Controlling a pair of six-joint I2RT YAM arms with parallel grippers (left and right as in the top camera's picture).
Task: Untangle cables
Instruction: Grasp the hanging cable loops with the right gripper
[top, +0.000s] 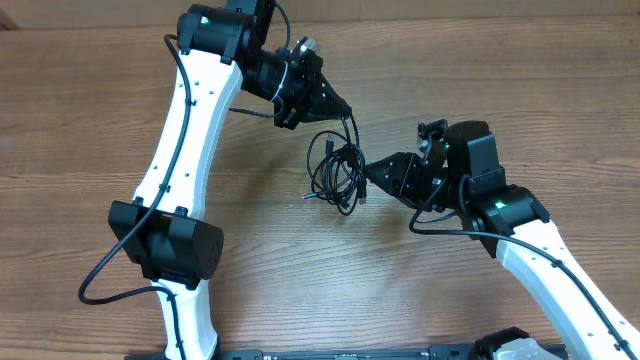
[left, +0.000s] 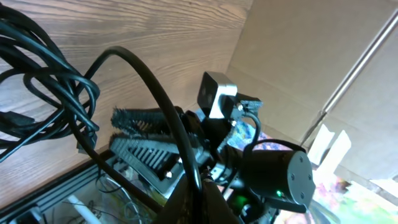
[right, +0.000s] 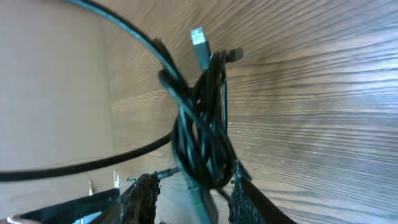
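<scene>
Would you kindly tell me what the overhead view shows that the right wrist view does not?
Only overhead: much of both white-and-black arms, and the left fingers pinching a strand that rises from the tangled bundle of thin black cables. Only right wrist: the ribbed inner faces of the right fingers, apart on either side of the bundle's end, and a silver-tipped plug up close. Both: that bundle, with the wood-grain table beneath it.
</scene>
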